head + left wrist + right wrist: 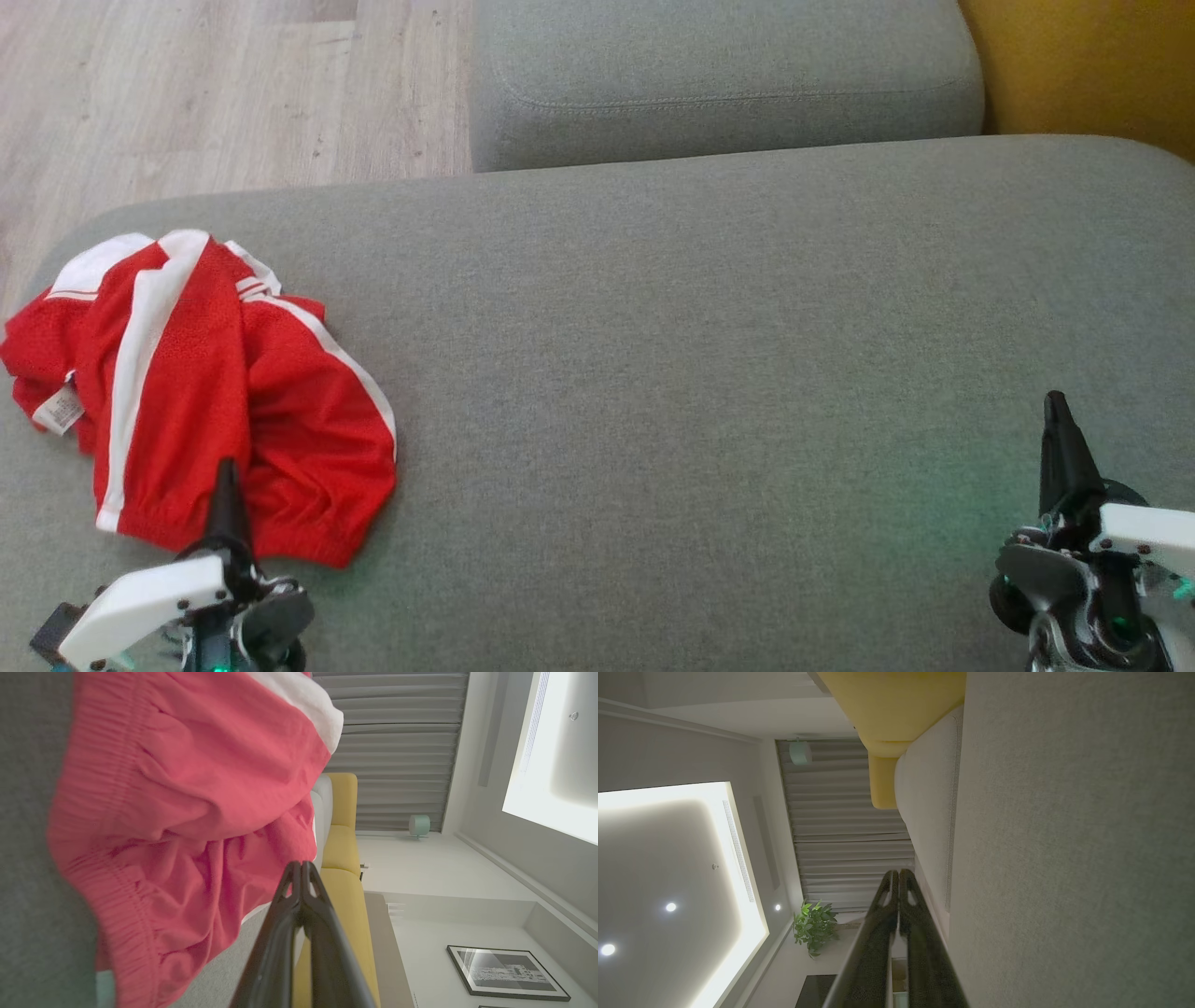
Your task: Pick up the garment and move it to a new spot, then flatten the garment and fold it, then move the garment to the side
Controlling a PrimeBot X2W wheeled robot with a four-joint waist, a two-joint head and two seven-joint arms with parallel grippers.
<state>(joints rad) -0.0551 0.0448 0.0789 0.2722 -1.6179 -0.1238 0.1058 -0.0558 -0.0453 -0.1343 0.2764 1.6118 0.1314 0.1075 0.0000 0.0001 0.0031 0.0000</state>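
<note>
On the grey sofa I count one red garment, plus two hands: left hand, right hand.

No legible text anywhere; white tag on red garment — print too small to read

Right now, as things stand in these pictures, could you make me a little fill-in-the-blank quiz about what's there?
The crumpled red cloth garment has ____ stripes. It lies on the grey fabric sofa seat, towards the robot's ____ side. The left gripper and the right gripper, each with long dark fingers, both have their jaws ____.
Missing words: white; left; shut.
</note>
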